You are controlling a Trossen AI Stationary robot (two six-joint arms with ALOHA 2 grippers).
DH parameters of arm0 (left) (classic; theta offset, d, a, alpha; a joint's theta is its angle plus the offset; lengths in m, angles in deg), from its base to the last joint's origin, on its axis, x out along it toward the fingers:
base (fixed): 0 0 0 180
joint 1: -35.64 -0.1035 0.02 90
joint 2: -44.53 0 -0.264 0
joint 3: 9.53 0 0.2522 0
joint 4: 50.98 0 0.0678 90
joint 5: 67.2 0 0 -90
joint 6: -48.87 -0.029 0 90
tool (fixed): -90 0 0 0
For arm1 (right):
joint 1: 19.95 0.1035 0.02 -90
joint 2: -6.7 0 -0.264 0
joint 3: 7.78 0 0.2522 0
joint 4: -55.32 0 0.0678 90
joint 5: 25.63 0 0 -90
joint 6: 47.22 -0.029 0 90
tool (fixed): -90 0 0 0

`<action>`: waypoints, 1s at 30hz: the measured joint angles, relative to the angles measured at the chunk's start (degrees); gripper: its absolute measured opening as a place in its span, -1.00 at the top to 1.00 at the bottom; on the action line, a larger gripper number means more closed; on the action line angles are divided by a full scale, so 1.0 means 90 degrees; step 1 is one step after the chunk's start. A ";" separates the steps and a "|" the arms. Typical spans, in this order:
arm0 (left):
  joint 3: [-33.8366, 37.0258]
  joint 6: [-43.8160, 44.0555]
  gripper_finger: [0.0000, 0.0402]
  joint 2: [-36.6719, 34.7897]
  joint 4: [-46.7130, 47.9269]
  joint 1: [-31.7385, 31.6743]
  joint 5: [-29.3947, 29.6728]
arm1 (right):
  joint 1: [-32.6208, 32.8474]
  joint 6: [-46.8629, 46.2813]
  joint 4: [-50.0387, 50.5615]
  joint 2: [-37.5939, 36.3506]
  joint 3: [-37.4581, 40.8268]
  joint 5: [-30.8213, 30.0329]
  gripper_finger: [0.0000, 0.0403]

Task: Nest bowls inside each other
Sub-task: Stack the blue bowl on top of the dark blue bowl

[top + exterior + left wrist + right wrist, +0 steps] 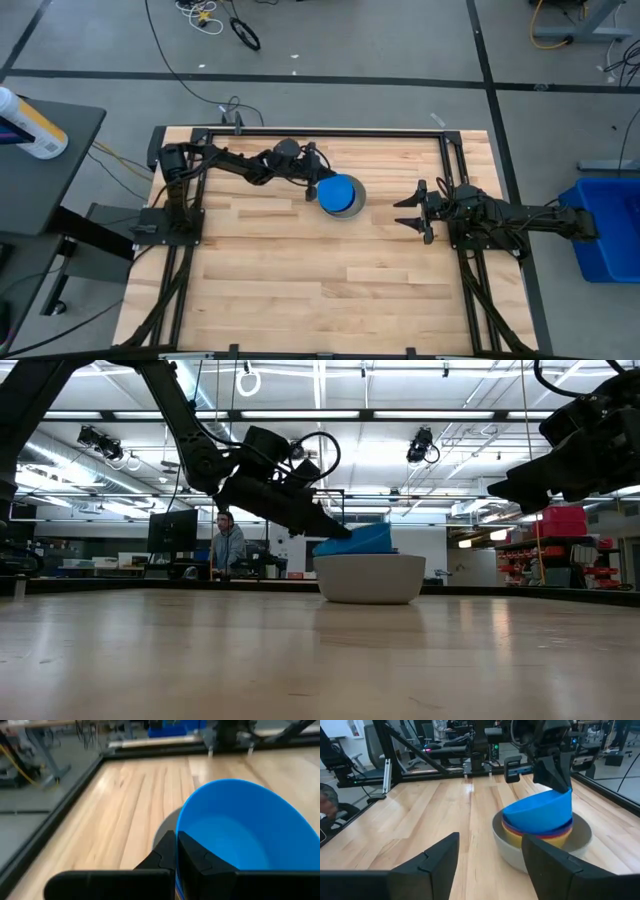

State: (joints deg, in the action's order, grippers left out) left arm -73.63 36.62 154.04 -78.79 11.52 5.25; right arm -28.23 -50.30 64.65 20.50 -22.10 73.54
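Left claw was clamped on the rim of the light blue bowl, holding it tilted over the stack. Stack sat in the grey bowl, toward the far middle of the surface, nearer the left arm's side. Right wrist view showed yellow and red rims under the blue one, so at least 3 were already nested. Dark blue bowl was partly visible; its rim showed just under the light blue.

Right claw hovered well apart from the stack, above the surface, fingers spread and holding nothing.

Judgement: this looked like the last placement, nearly done.

Risks from here:
- Bowl was tilted, one edge high. If released like that it could seat crooked and ride on the rim below, or pop out.
- One finger of the left claw sat inside the bowl. Pulling away sideways rather than straight up could drag the bowl, or the whole light stack, across the surface.
- Pressing down to seat it could wedge the plastic bowls or tip the grey one.
- Right arm was close enough that an inward move could clip the stack.
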 joint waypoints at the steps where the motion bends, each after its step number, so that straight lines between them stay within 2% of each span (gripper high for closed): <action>1: -0.0051 0.0000 0.98 0.0000 0.0192 0.0000 0.0008 | -0.0001 -0.0019 0.0000 0.0000 0.0000 0.0000 -0.11; 5: -0.0388 -0.0051 0.98 0.0000 0.1042 0.0001 0.0047 | -0.0002 -0.0064 -0.0002 0.0000 0.0000 0.0000 -0.07; 10: -0.0584 -0.0014 0.96 0.0000 0.1136 0.0015 0.0023 | -0.0001 -0.0160 -0.0005 0.0000 0.0000 -0.0002 -0.03; 18: -0.0652 0.0105 0.65 0.0000 0.1307 0.0015 -0.0011 | 0.0000 -0.0232 -0.0005 0.0000 0.0000 -0.0002 0.04; 23: -0.0652 0.0095 0.54 0.0000 0.1462 0.0010 -0.0014 | -0.0002 -0.0230 -0.0005 -0.0002 0.0000 -0.0002 0.06; 30: -0.0652 0.0278 0.30 0.0000 0.0992 0.0007 0.0001 | -0.0002 -0.0232 -0.0005 -0.0002 0.0000 -0.0002 0.03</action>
State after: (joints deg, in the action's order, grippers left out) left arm -79.50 39.12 154.04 -69.86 11.59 5.26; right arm -28.24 -52.39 64.61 20.48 -22.10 73.52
